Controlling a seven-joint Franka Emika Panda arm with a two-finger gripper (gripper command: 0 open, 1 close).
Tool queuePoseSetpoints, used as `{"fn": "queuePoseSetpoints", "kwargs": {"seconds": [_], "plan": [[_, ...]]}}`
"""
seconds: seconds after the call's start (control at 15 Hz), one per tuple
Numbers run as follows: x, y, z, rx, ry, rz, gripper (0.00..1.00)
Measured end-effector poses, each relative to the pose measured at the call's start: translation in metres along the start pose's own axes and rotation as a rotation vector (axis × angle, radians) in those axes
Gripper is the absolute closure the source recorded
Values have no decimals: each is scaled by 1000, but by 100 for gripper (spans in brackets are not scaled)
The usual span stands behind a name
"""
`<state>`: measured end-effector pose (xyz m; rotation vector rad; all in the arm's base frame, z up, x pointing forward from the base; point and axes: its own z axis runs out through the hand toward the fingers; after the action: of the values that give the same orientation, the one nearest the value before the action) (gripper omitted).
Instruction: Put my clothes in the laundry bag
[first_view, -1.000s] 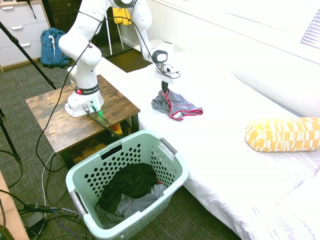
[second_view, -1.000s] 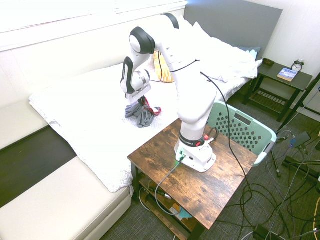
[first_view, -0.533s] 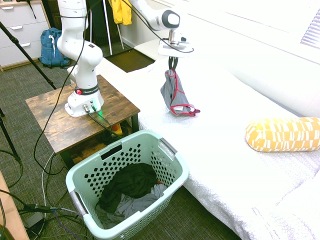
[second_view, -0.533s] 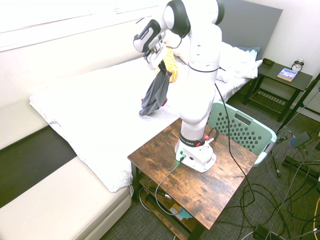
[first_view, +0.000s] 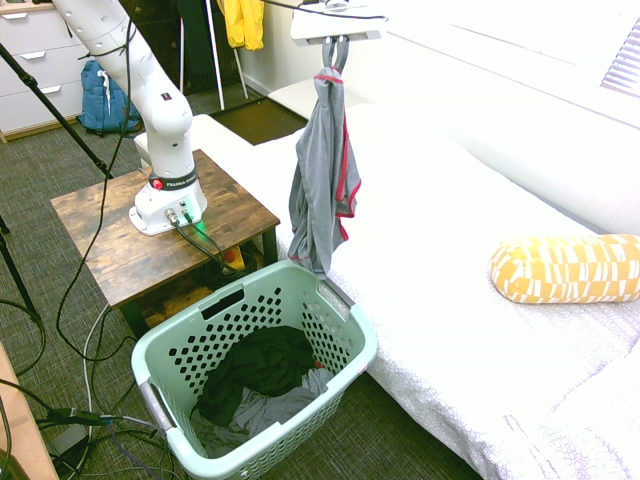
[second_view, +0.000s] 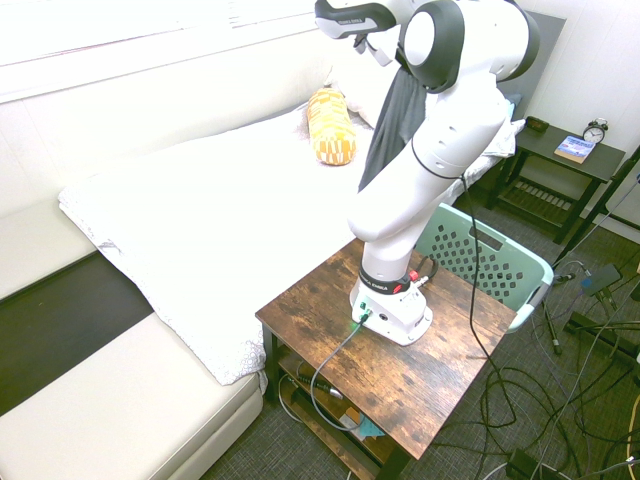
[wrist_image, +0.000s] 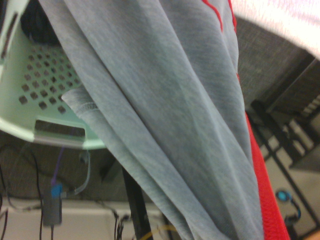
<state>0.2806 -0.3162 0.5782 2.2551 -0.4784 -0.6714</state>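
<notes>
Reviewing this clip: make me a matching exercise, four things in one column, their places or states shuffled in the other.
Things
1. Grey garment with red trim
2. Black garment
3. Yellow-and-white pillow
4. Blue backpack

Places or states
A. On the floor by the white drawers
B. Inside the mint-green basket
C. Hanging from the gripper's jaws
D. Lying on the bed

Pairs: 1-C, 2-B, 3-D, 4-A

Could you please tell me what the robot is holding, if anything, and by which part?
The pincer holds the grey garment with red trim by its top end, near a red-trimmed edge; the rest hangs down.
</notes>
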Motion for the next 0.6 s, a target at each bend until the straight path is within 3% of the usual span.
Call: {"fn": "queuePoseSetpoints", "kwargs": {"seconds": [0.13, 0.4, 0.6], "plan": [[-5, 7, 81, -47, -134, 0, 100], [-37, -29, 304, -105, -342, 33, 100], [-52, -69, 390, -134, -427, 137, 100]]}}
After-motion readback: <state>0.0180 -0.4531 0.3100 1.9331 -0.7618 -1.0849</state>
